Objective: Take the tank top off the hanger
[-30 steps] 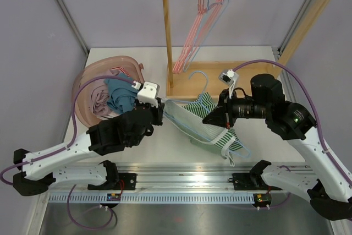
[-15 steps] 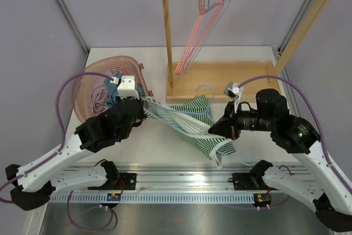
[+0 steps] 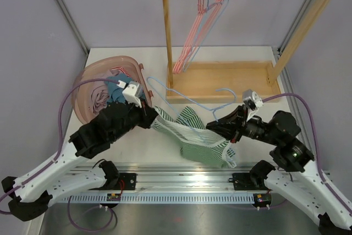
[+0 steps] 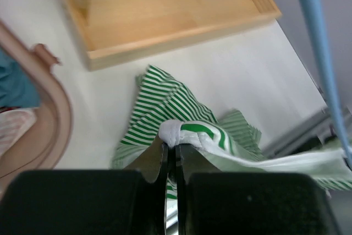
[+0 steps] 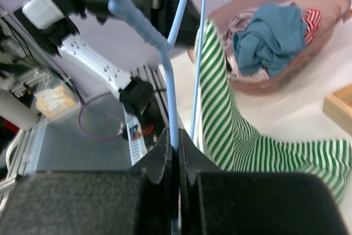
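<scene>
At the left, near the basket [image 4: 63, 115] of clothes, the left gripper [image 4: 171, 148] has its jaws clamped on a bunched edge of the tank top [image 3: 199, 146]. The top lies crumpled on the table between the arms, its cloth stretched rightward from that pinch. To the right, the hanger [image 5: 169, 92] is still partly inside it, with the right gripper [image 5: 176, 142] shut on its wire. The job looks nearly done, though I cannot tell whether a strap is hooked on the wire.

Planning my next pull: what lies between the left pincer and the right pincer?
The green-striped tank top spans it, from the left pincer, pinching its edge, to the right pincer, shut on the blue hanger. The top view shows it.
</scene>
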